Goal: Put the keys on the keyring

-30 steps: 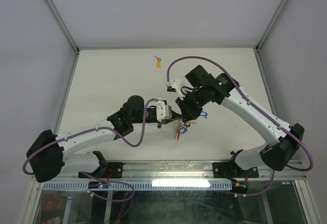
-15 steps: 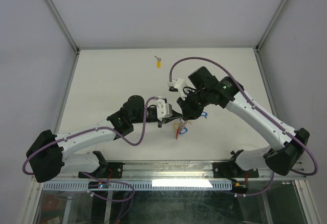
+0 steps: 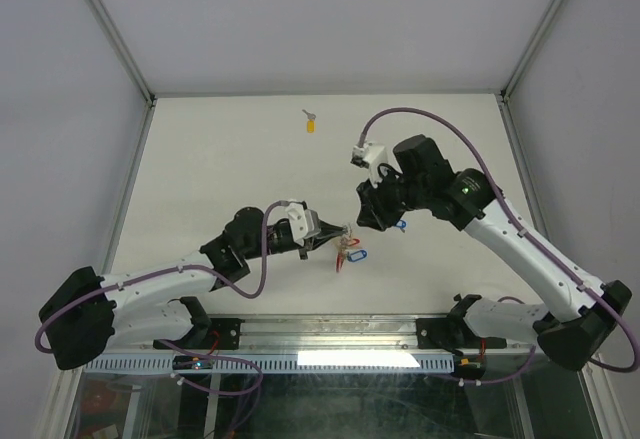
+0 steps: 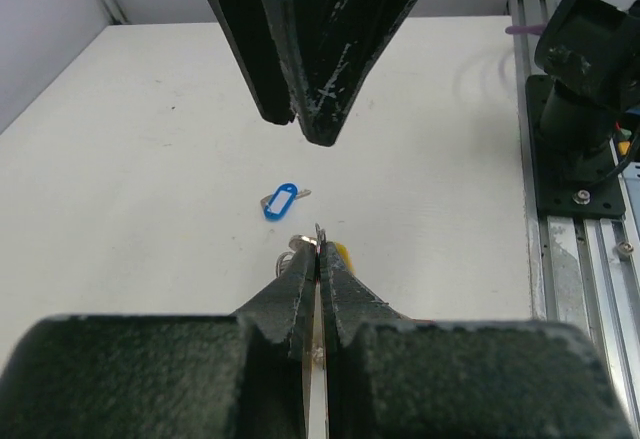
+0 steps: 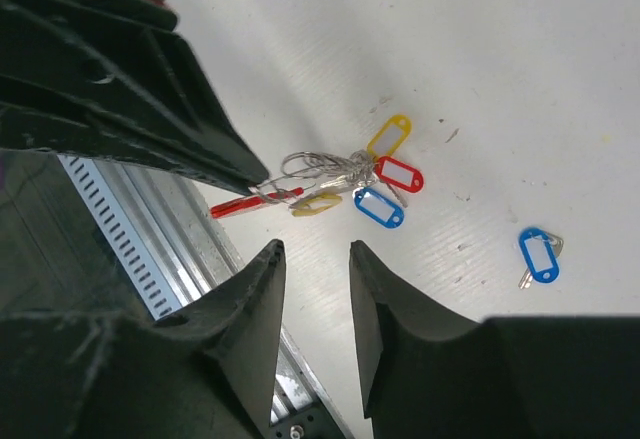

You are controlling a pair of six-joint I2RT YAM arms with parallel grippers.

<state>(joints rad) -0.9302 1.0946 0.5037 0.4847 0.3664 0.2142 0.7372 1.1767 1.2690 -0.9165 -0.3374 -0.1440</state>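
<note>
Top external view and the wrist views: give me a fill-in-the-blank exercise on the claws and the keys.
The left claw is shut on the thin silver wire keyring, whose plastic strip is ___. The right claw stands ___, holding nothing. The small metal key lying alone near the white table's far edge has a ___ tag.
Missing words: red; open; yellow.

The top view looks down from above and behind the arm bases, taking in the whole table. The left wrist view sits low, facing right along its fingers. The right wrist view looks down from higher up — all three share the loose blue key.
</note>
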